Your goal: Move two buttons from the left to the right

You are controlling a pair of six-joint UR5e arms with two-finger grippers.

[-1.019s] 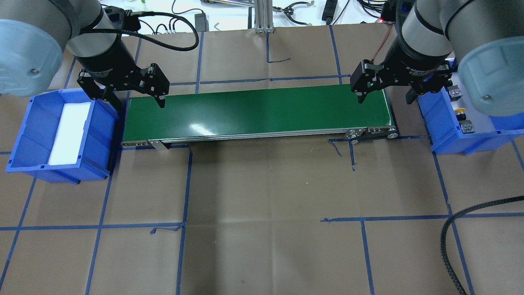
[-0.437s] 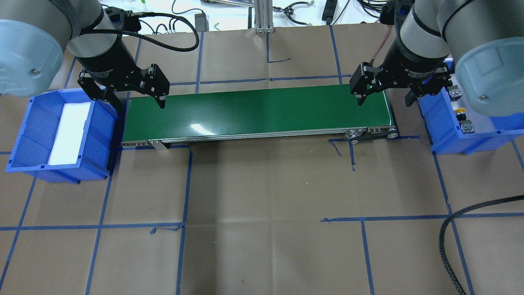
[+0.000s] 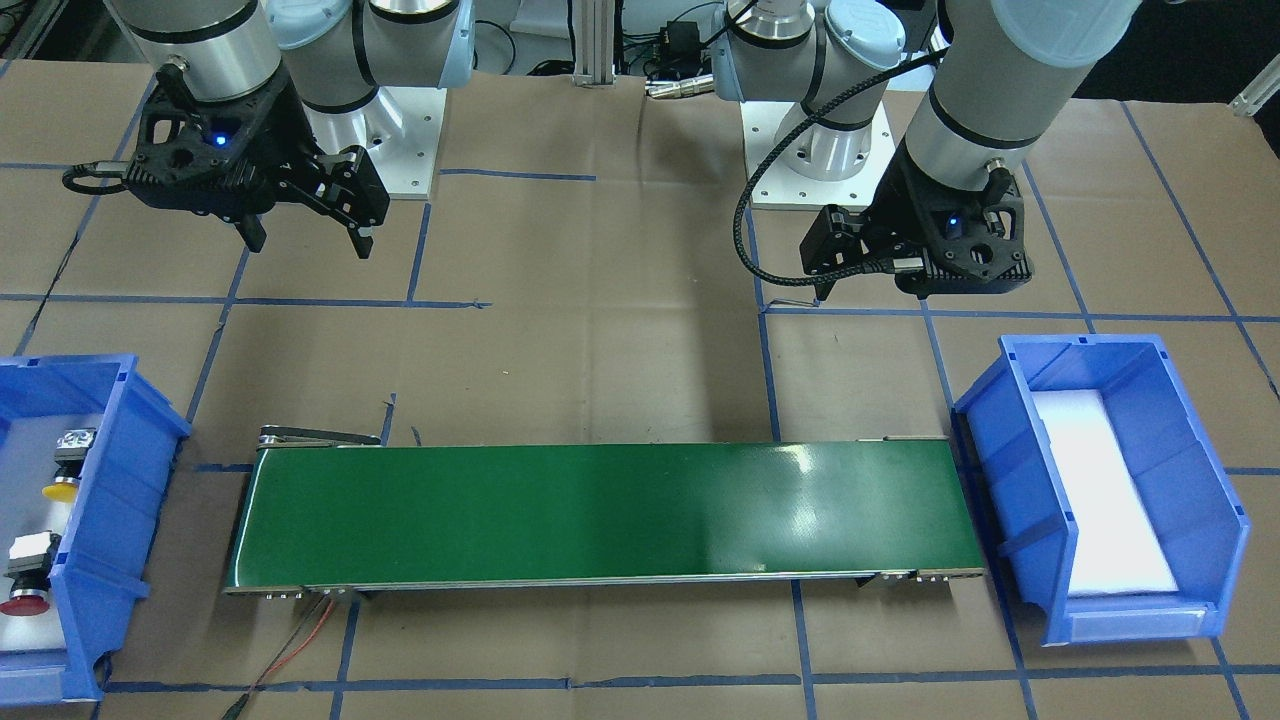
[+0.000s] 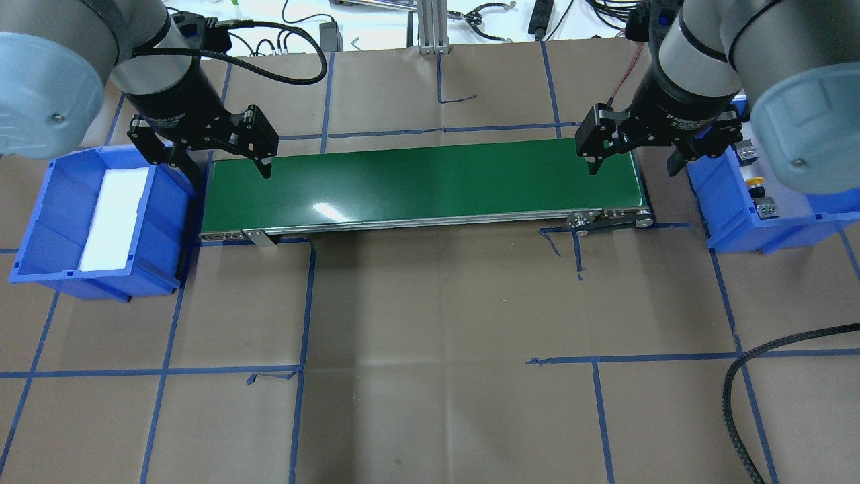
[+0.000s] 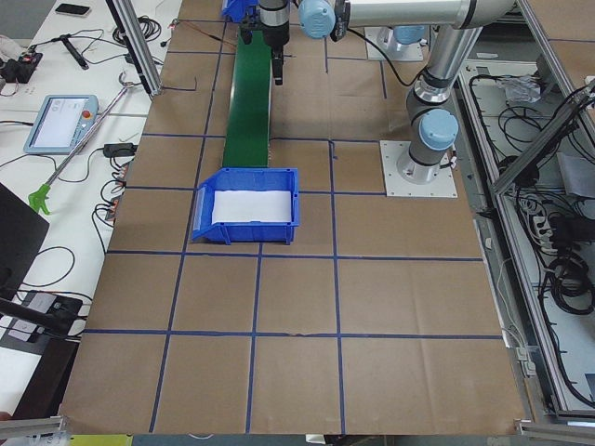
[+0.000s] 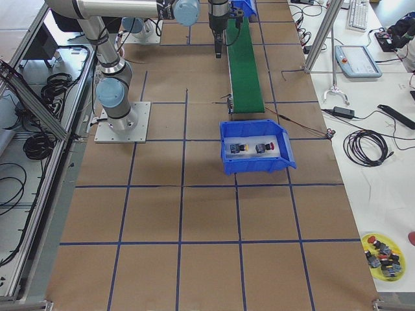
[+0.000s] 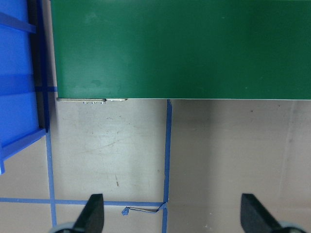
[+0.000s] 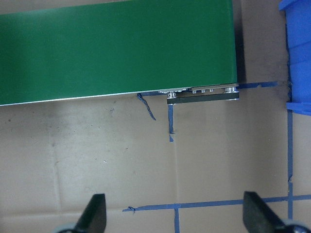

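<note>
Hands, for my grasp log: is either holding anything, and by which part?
Nothing held: left hand and right hand both open, empty; yellow button and red button lie in the blue bin.

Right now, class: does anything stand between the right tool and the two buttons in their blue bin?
Only the side wall of the blue bin lies between the right tool and the yellow button and red button. The bin is open on top, and nothing covers them.

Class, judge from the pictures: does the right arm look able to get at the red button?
Probably yes: the right gripper hangs open and empty near the open-topped bin, and nothing covers the red button.
</note>
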